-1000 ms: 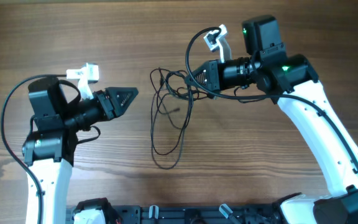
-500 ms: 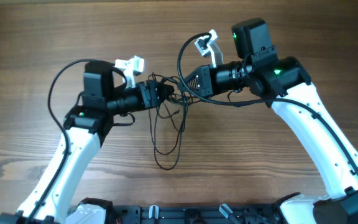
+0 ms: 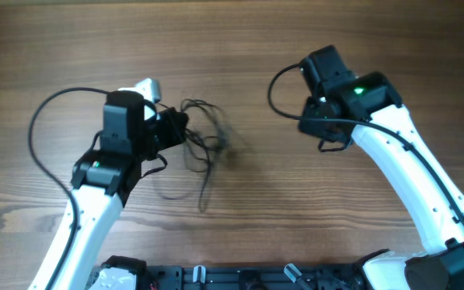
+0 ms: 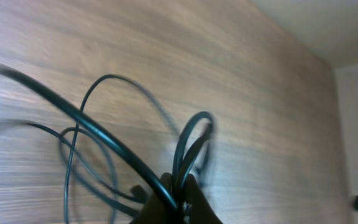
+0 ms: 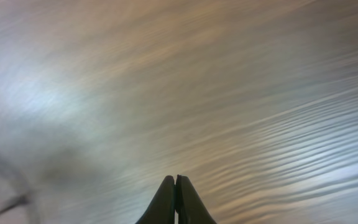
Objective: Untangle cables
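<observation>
Left gripper (image 4: 180, 194): clamping down on a loop of the cables (image 3: 205, 143).
Right gripper (image 5: 176, 190): hovering well right of the cables, fingers pressing together.
Cables: bunching in tangled loops.

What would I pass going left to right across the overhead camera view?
Left gripper → cables it grips → bare stretch of table → right arm.
</observation>
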You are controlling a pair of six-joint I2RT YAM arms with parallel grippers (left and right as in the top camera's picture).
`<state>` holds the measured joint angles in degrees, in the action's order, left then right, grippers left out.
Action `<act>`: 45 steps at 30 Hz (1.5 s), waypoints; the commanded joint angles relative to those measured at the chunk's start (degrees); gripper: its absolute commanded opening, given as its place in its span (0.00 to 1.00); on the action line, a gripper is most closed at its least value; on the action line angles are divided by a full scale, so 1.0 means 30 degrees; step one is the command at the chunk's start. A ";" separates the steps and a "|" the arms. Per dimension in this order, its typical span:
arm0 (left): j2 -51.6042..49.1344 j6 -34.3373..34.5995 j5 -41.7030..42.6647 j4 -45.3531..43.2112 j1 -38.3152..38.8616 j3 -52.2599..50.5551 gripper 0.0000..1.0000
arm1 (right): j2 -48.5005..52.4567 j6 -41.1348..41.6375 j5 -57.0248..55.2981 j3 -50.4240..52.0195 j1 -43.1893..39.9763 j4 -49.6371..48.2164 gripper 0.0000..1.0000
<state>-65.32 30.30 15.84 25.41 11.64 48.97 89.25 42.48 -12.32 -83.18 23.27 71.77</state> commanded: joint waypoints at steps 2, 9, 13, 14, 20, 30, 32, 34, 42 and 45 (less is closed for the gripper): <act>0.2302 -0.3177 -0.0962 -0.0350 0.0015 0.0146 0.04 | -0.0080 -0.4503 0.2280 -0.0240 -0.0146 -0.2142 0.04; 0.3694 -0.5326 0.6054 -0.1297 0.0015 0.0153 0.04 | -0.0291 -1.1176 1.6305 -0.1741 -0.0153 -0.4816 0.56; 0.4146 -0.3636 0.6200 -0.3220 0.0007 0.0153 0.04 | -0.0328 -1.1103 1.8615 -0.1756 -0.0153 -0.6098 0.76; 0.4284 -0.3439 0.5931 -0.3738 -0.0051 0.0153 0.04 | -0.0328 -1.1096 1.8549 -0.1756 -0.0153 -0.6113 0.78; 0.4670 -0.2149 0.6076 -0.4648 -0.0350 0.0189 0.04 | 0.0357 -0.9333 1.6560 -0.1749 0.0291 -0.6244 0.73; 0.4670 -0.1916 0.6586 -0.4189 -0.0350 0.0182 0.04 | 0.3155 -0.4233 1.0338 -0.1749 0.1421 -0.8524 0.63; 0.4779 -0.1654 0.6878 -0.4175 -0.0350 0.0182 0.04 | 0.3847 -0.4109 1.0054 -0.1749 0.1421 -0.8772 0.63; 0.5049 -0.1450 0.6907 -0.4102 -0.0357 0.0189 0.04 | 0.4233 -0.3832 0.8983 -0.1741 0.1413 -0.8546 0.59; 0.7045 -0.1421 0.4918 -0.0204 -0.4605 0.0189 0.04 | 0.4364 -0.3534 0.2470 -0.1741 -0.1938 -0.4255 0.31; 0.7133 -0.1450 0.4925 0.1552 -0.6572 0.0189 0.04 | 0.4364 -0.5661 0.3883 -0.1741 -0.3461 -0.3395 0.14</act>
<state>-45.30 25.82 33.23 27.35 -1.50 48.93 100.99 31.38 3.77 -87.70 19.00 59.53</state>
